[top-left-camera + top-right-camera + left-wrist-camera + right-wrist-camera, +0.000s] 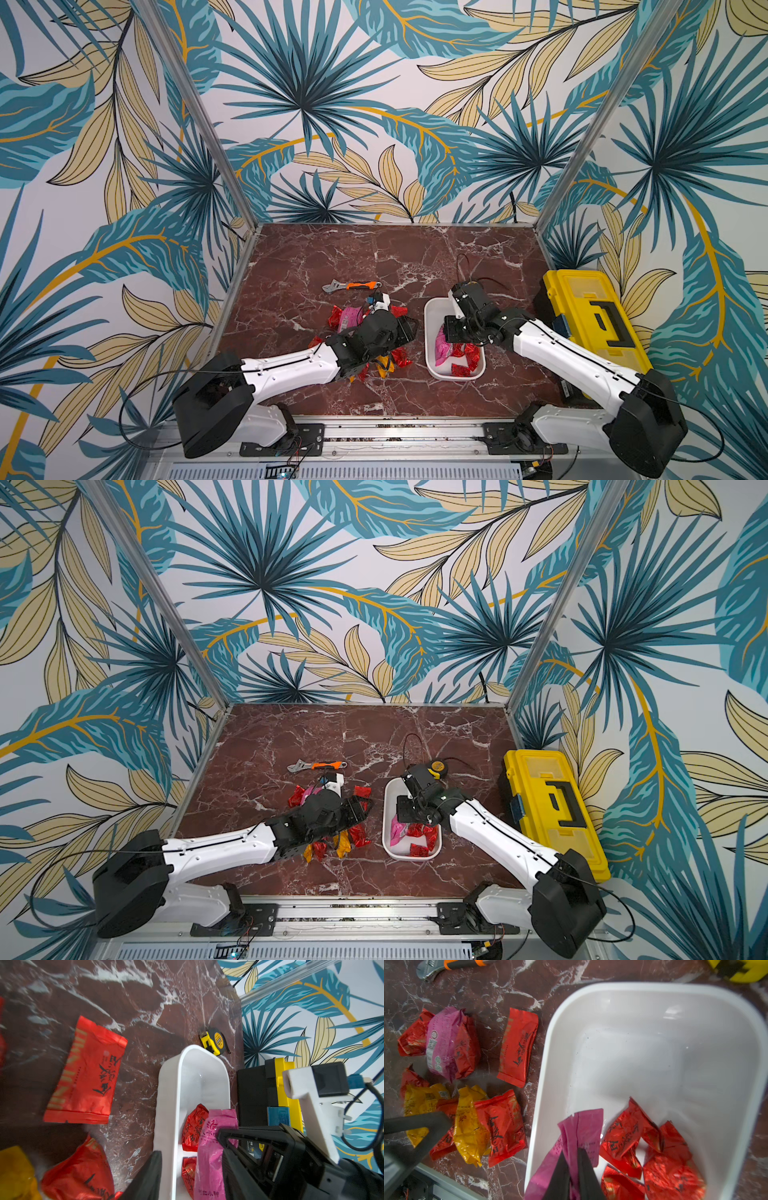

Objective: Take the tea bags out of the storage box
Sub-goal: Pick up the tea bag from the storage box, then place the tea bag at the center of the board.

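- Leaf-patterned walls enclose a red-brown marble tabletop [332, 257]. In both top views the storage box [434, 307] sits right of centre, with tea bags [460, 369] at its near end. More lie spilled on the marble to its left, partly under the left arm.
- Also there: the right gripper [449, 337] dips into the box, and the left gripper [405, 330] hangs over the spilled pile (how wide it stands I cannot tell). A wrench [353, 286] lies behind the pile, and a yellow toolbox [590, 316] sits far right.
- Left wrist view: a tape measure [215, 1042] lies just past the box's far end. A flat red sachet [87, 1072] rests on the marble beside the box.
- Right wrist view: the black fingers [560, 1178] are pinched tight on a pink tea bag [583, 1126] near the box's wall, with red ones lying loose beside it.
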